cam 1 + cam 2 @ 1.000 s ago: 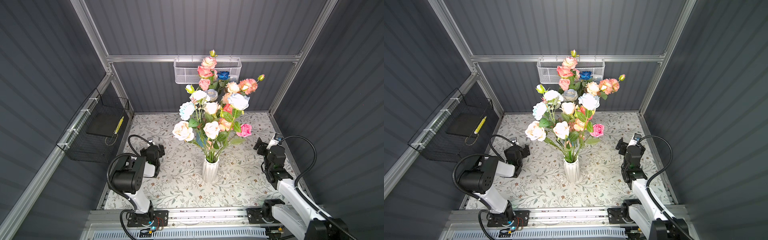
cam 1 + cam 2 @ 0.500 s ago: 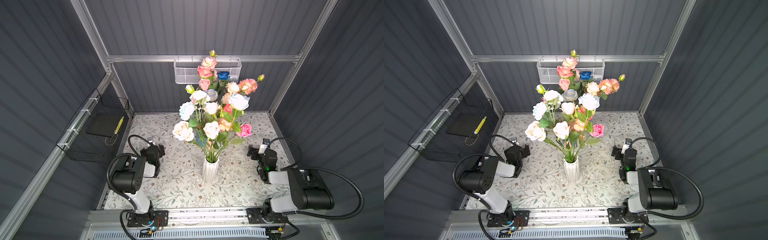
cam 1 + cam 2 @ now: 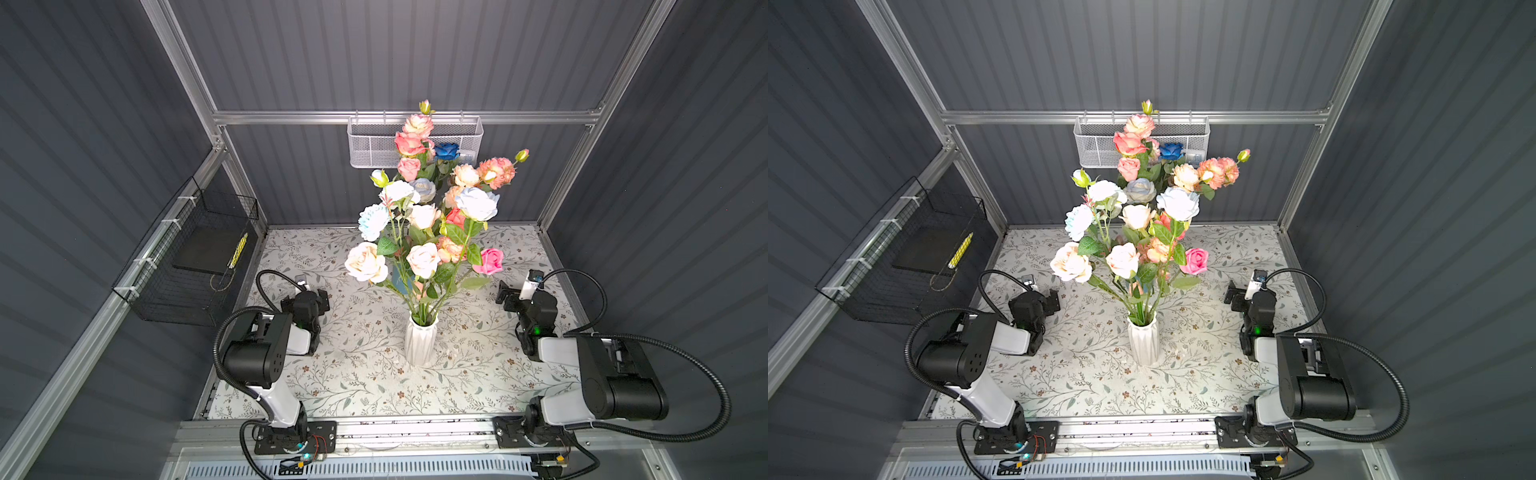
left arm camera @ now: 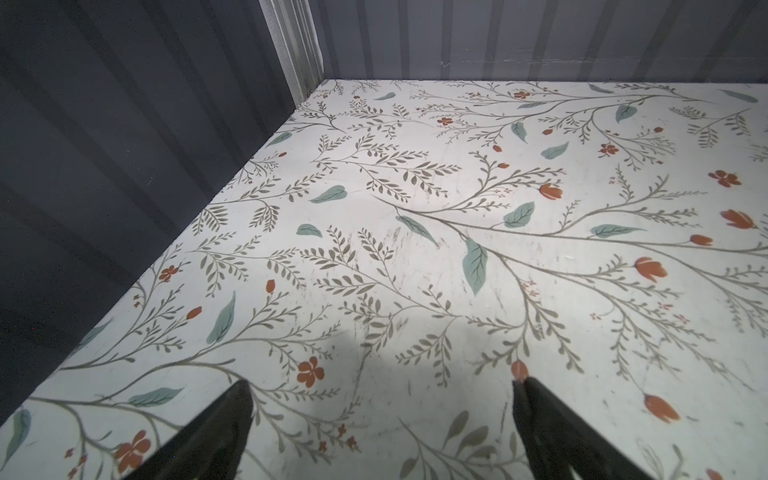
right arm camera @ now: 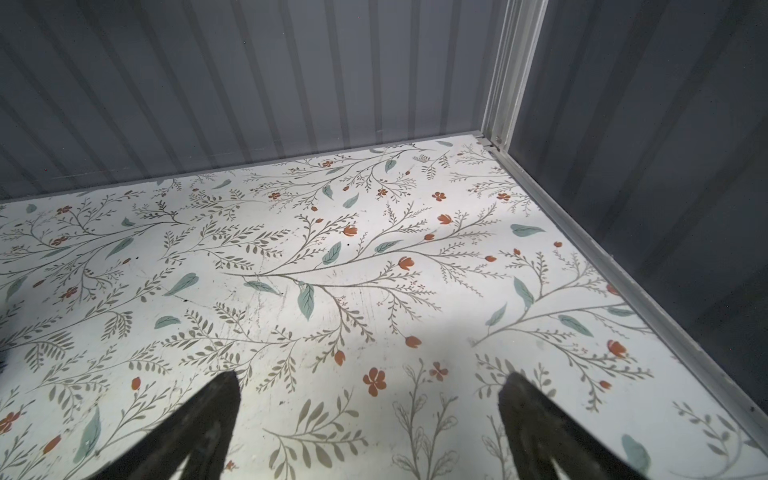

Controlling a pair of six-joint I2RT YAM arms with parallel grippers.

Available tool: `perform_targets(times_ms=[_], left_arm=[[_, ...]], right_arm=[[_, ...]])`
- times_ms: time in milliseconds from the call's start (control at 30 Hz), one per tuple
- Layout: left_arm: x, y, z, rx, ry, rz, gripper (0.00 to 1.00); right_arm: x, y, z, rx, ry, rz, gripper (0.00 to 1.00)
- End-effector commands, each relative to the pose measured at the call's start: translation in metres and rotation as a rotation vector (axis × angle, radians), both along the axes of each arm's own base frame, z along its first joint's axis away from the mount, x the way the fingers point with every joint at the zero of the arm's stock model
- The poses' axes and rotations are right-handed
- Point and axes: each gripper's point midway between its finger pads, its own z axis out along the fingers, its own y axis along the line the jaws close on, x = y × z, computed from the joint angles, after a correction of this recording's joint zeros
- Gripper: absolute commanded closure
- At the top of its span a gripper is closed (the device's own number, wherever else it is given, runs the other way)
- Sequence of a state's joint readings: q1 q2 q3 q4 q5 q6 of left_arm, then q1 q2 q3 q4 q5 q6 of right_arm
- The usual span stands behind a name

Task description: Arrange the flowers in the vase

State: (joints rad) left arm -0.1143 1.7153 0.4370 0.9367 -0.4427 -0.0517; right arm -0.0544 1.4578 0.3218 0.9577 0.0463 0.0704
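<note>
Evidently done, the flowers (image 3: 424, 216) fill the vase (image 3: 420, 345) at frame centre; the left pincer (image 4: 382, 384) and right pincer (image 5: 370, 376), both gaping empty, should avoid brushing stems.

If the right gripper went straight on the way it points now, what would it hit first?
No object lies ahead of the open right gripper: likely the patterned table, else the grey back wall; its tilt is hard to judge.
</note>
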Motion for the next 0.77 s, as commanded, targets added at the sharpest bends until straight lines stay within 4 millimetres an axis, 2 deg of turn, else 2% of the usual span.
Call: perform_targets(times_ms=[0, 733], left_arm=[[0.0057, 0.0010, 0.0069, 0.004, -0.023, -0.004, 0.00], [0.0058, 0.0010, 0.0070, 0.004, -0.024, -0.004, 0.00]], right_arm=[[-0.0003, -0.0039, 0.0055, -0.002, -0.025, -0.020, 0.01], [0.0002, -0.0040, 0.0049, -0.001, -0.021, -0.021, 0.01]])
